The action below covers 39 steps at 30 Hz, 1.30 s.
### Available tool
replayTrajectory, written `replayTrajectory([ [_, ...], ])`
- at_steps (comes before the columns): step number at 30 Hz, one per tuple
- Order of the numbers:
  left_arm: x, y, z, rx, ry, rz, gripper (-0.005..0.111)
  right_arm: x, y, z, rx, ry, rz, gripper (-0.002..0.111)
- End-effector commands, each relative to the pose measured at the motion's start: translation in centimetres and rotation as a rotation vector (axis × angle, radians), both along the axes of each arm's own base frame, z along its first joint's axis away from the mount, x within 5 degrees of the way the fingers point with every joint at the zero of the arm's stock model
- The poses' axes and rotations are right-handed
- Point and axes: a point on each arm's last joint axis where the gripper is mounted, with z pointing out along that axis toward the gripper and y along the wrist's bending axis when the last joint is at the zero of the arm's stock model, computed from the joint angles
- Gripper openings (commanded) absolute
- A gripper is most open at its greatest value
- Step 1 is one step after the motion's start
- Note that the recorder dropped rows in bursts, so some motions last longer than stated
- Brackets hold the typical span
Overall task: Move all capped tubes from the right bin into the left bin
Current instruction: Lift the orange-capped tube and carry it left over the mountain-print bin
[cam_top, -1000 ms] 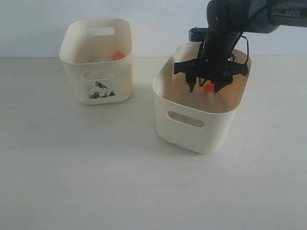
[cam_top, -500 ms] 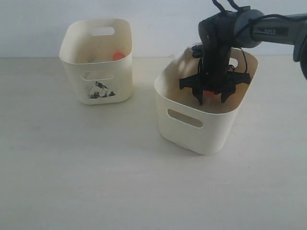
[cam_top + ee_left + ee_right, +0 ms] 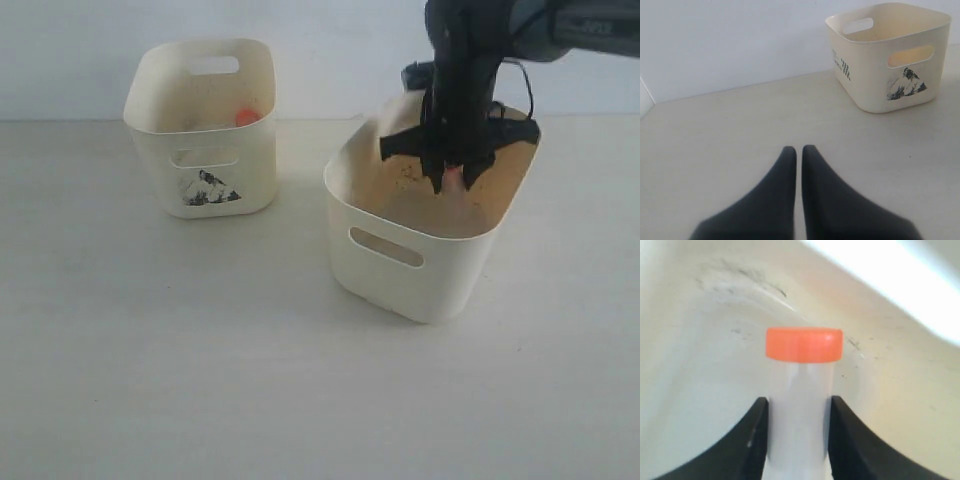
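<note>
While the right hand (image 3: 455, 180) is hanging over the far part of the right bin (image 3: 400, 270), it is gripping a capped tube (image 3: 453, 172), and the left bin (image 3: 200, 150) is sitting well apart on the left of the desk (image 3: 200, 380), another tube's cap (image 3: 246, 117) showing inside. In the left wrist view, the left hand (image 3: 799, 152) is holding its fingers narrowly together, empty, above bare desk. In the right wrist view, the two fingers (image 3: 755, 430) are pressing both sides of the tube's clear body below its orange lid, against the bin's scuffed inside.

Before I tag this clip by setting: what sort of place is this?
Probably a robotics test bench: bare pale tabletop, blank wall, a left bin and right bin, and the right gripper closed on an orange-capped tube.
</note>
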Motion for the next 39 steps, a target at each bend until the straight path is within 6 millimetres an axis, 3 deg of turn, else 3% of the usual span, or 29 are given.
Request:
replayTrajectory([
  [1,0.0,0.0,0.2,-0.017,-0.012,-0.001,0.004,-1.6,0.0,7.1,0.087,-0.122,0.056,0.000],
  [7,0.0,0.0,0.2,-0.017,-0.012,-0.001,0.004,-2.8,3.0,14.5,0.441,-0.441,0.312,0.000],
  [12,0.0,0.0,0.2,-0.017,-0.012,-0.001,0.004,-2.9,5.8,16.6,0.687,-0.613,0.510,0.000],
  [22,0.0,0.0,0.2,-0.017,-0.012,-0.001,0.004,-3.0,10.5,15.2,0.699,-0.678,0.609,0.000],
  [28,0.0,0.0,0.2,-0.017,-0.012,-0.001,0.004,-4.7,15.0,14.9,0.576,-0.778,0.871,0.000],
  [32,0.0,0.0,0.2,-0.017,-0.012,-0.001,0.004,-5.9,17.5,14.9,0.564,-0.820,0.904,0.000],
  [35,0.0,0.0,0.2,-0.017,-0.012,-0.001,0.004,-6.1,18.5,14.9,0.567,-0.850,0.882,0.000],
  [39,0.0,0.0,0.2,-0.017,-0.012,-0.001,0.004,-6.6,18.3,14.6,0.623,-0.735,0.797,0.000],
])
